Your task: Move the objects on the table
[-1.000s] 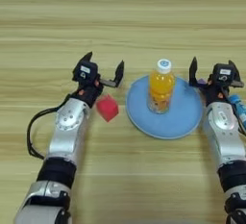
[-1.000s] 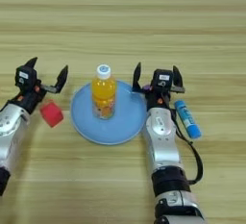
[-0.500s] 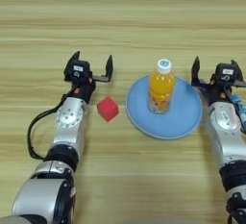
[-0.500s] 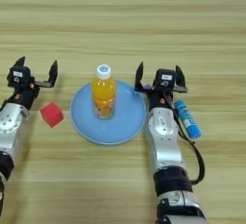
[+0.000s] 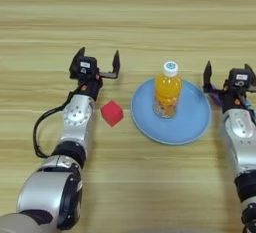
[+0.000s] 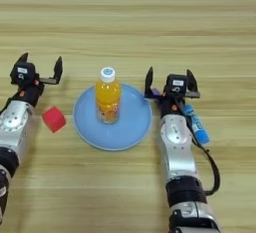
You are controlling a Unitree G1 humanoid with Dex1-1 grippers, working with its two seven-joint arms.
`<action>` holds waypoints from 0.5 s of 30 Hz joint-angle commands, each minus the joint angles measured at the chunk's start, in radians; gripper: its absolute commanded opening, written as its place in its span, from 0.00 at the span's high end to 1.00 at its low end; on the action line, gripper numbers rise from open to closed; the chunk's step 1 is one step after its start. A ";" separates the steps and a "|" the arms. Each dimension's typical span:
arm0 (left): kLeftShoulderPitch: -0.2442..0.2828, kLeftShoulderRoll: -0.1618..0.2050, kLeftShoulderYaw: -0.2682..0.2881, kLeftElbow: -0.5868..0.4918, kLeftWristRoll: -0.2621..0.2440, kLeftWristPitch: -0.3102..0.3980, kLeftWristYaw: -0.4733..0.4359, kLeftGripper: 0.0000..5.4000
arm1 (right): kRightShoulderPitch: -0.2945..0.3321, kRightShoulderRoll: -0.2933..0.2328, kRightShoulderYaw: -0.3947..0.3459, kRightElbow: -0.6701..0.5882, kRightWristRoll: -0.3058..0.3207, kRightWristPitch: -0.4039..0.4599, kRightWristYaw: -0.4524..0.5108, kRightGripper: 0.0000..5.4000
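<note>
On the wide light wood-grain tabletop (image 5: 128, 22), a small orange-drink bottle with a white cap (image 5: 167, 90) stands upright on a round light-blue plate (image 5: 195, 122) near the middle. A small red cube (image 5: 112, 113) lies just off the plate's left rim. The left gripper (image 5: 97, 63) sits beyond the cube, fingers spread wide and holding nothing. The right gripper (image 6: 170, 81) is at the plate's right rim, fingers also wide apart and empty, with a short purple bar (image 6: 156, 92) partly hidden beneath it and a blue-and-white tube (image 6: 196, 125) just to its right.
</note>
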 commanded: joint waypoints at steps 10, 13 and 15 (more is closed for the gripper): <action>0.005 -0.016 0.011 0.015 0.011 -0.043 0.031 0.00 | 0.057 -0.032 0.005 -0.090 0.008 0.008 0.050 0.00; 0.006 -0.021 0.008 0.014 0.018 -0.045 0.043 0.00 | 0.094 -0.037 0.022 -0.146 -0.004 0.012 0.068 0.00; 0.007 -0.024 0.007 0.013 0.020 -0.047 0.048 0.00 | 0.123 -0.043 0.035 -0.191 -0.015 0.019 0.080 0.00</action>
